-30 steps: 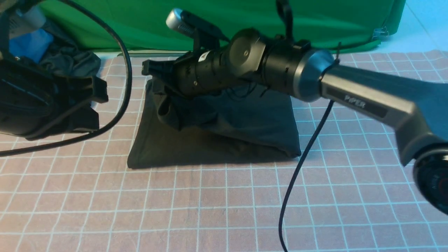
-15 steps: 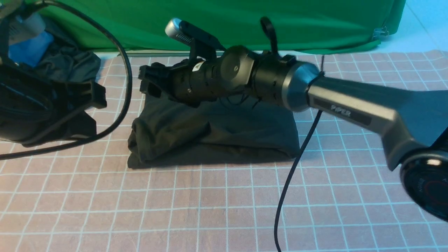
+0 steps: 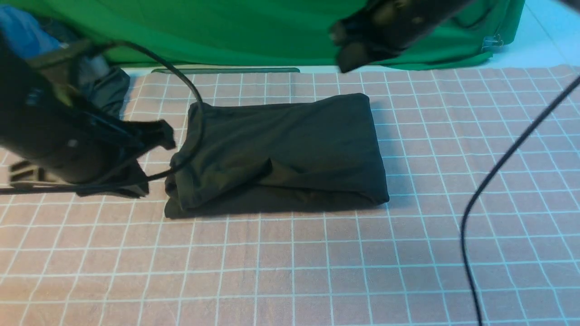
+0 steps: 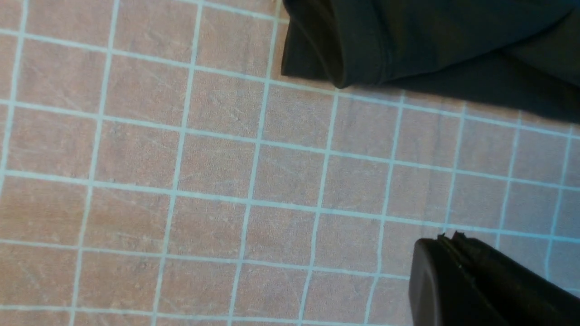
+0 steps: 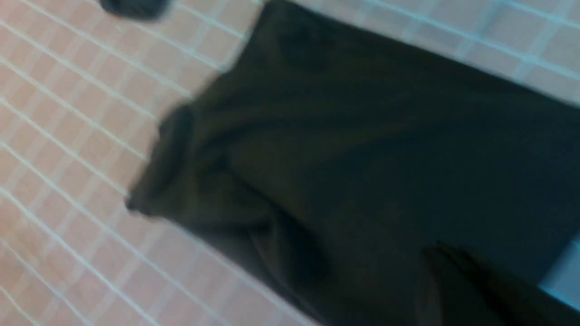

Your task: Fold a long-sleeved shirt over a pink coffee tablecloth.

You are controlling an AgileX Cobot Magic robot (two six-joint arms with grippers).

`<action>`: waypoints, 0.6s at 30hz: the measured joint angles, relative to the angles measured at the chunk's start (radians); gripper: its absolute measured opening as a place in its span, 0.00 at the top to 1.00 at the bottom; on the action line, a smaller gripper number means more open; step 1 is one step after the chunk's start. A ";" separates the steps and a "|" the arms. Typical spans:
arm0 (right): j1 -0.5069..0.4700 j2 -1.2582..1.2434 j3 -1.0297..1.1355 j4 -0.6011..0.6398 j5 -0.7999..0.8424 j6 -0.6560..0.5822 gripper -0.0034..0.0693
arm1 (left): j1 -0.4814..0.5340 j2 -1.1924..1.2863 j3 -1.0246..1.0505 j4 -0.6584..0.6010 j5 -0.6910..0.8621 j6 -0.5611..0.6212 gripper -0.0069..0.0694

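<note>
The long-sleeved shirt (image 3: 290, 149) lies folded into a black rectangle on the pink coffee tablecloth (image 3: 290, 271). My left gripper (image 3: 164, 136) is shut and empty, well above the cloth just left of the shirt's left edge. In the left wrist view its shut fingers (image 4: 446, 240) point over bare grid squares (image 4: 217, 167), with the shirt's corner (image 4: 385, 40) a few squares off. My right gripper (image 3: 349, 52) hangs blurred above the shirt's far edge, shut on nothing. The right wrist view looks down on the shirt (image 5: 362, 149) past the shut gripper (image 5: 442, 251).
A bright green cloth (image 3: 272, 31) hangs along the back. A dark grey garment (image 3: 106, 90) and a blue one (image 3: 18, 27) lie at the back left. One black cable (image 3: 494, 176) trails over the right side, another (image 3: 192, 102) loops over the shirt's left edge.
The right gripper let go of the shirt's lifted fold, shut, and rose back to the right. The fold dropped flat. The left arm moved nearer the shirt.
</note>
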State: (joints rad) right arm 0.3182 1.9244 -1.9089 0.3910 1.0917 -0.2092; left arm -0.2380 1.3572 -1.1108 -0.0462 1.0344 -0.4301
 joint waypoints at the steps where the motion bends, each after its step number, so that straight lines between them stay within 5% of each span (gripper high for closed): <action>1: -0.020 -0.010 0.000 -0.020 0.047 -0.002 0.90 | 0.000 0.035 0.000 -0.005 -0.014 0.000 0.89; 12: -0.072 -0.129 0.163 -0.150 0.118 -0.017 0.90 | 0.064 0.258 0.000 -0.087 -0.113 0.015 0.89; 18: -0.069 -0.224 0.382 -0.148 0.103 -0.032 0.90 | 0.227 0.316 0.000 -0.289 -0.214 0.194 0.89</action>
State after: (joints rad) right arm 0.2490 1.7003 -1.5266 0.2433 1.1949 -0.2416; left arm -0.0109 1.6727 -1.1108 -0.3352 0.8201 -0.2365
